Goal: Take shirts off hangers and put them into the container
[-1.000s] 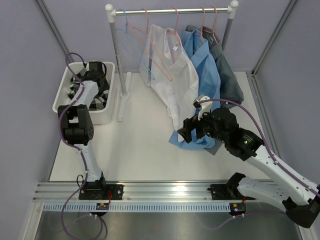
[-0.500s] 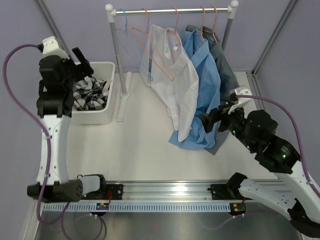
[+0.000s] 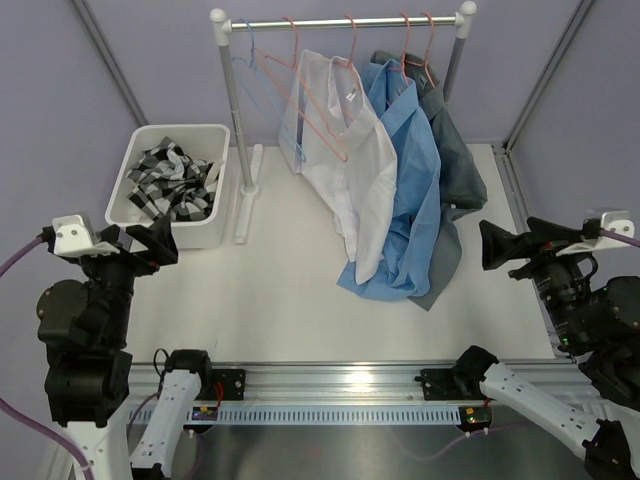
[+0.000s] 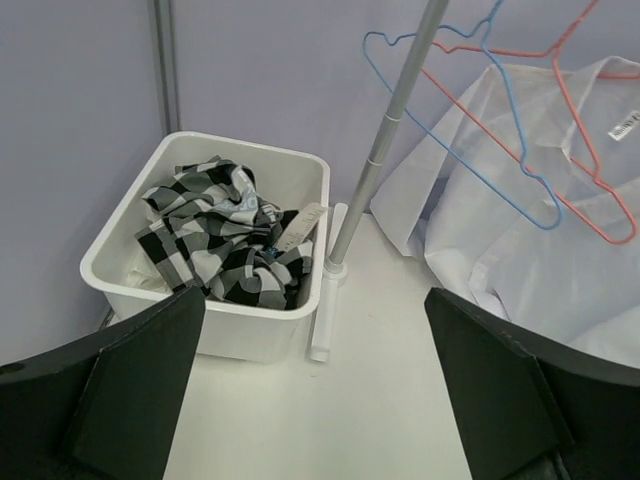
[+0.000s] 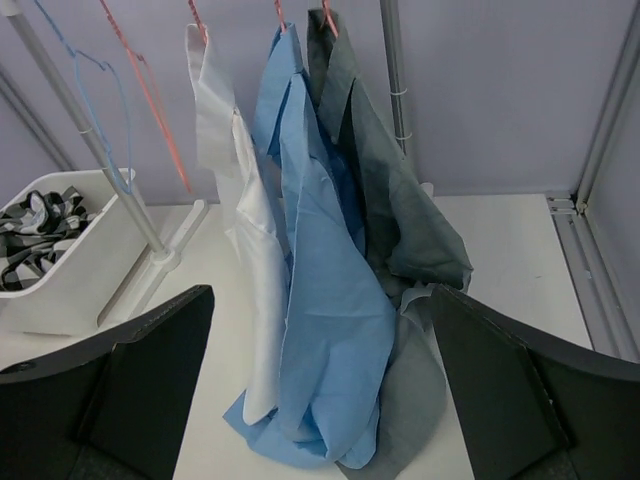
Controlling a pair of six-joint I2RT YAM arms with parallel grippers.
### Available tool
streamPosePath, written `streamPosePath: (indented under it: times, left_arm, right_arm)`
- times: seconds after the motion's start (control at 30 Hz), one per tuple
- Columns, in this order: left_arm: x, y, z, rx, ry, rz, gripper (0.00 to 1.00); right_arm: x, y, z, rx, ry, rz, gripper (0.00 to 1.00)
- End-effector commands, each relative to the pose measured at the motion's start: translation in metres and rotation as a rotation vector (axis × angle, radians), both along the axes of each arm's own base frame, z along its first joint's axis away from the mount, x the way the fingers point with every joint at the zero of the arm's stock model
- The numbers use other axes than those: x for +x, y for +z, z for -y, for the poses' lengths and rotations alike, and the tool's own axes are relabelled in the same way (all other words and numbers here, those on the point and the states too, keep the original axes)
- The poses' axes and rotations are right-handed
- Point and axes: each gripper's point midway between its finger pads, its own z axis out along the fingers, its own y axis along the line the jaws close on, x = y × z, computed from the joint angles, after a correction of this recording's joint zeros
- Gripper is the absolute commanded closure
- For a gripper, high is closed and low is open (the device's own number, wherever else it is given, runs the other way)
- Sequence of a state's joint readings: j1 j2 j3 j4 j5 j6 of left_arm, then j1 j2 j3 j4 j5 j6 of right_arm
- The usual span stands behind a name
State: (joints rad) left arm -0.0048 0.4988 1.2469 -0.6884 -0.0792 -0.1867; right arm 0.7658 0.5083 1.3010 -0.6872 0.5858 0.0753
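Item: two-arm station, shirt removal task.

Left hand [image 4: 315, 400]: jaws spread wide, nothing between them, held clear of the worktop [image 3: 280, 290] on the near left and facing the container [image 4: 312, 225].

Right hand [image 5: 320, 390]: jaws likewise spread wide and empty, held above the near right of the worktop and facing the hanging shirts.

Surface: one white worktop, matte, with a ribbed metal mounting track [image 3: 340, 385] along its near edge carrying both arm bases.

Room: pale lilac walls [image 3: 160, 60], with grey frame struts in the corners.

Container: one, white, at the far left of the worktop, just beside the left post of the rail [image 3: 340, 20].

Shirts, four counted:
- check shirt [image 3: 170, 185], one, crumpled inside the container;
- white shirt [image 3: 365, 170], one, hanging;
- light blue shirt [image 3: 410, 170], one, hanging, hem pooled on the worktop;
- dark grey shirt [image 3: 462, 175], one, hanging rightmost, hem also on the worktop.

Hangers, five counted, all hooked on the rail:
- blue hanger [image 4: 545, 222], one, bare;
- pink hangers [image 3: 405, 35], four; one bare beside the blue, three bearing shirts.

Rail: one, metal bar on two grey posts, along the far edge.
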Motion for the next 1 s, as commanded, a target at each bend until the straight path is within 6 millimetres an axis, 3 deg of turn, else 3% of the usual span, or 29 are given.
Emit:
streamPosePath:
  times: [0.0,0.23,0.4,0.97]
  left_arm:
    - [-0.014,-0.015,0.001,0.028,-0.018,-0.035,0.01]
    - [-0.046,-0.031,-0.007,0.021,0.007,0.004,0.01]
    - [-0.044,-0.042,-0.007,0.018,0.008,-0.023,0.01]
    - [-0.04,-0.051,-0.004,0.015,-0.008,-0.041,0.01]
  right_arm:
    - [-0.003,-0.004,0.019,-0.038,-0.072,0.01,0.01]
    - [-0.012,-0.014,0.033,-0.003,-0.095,0.056,0.01]
    - [-0.011,-0.019,0.031,-0.004,-0.094,0.056,0.01]
    - [-0.009,-0.013,0.028,0.0,-0.091,0.061,0.0]
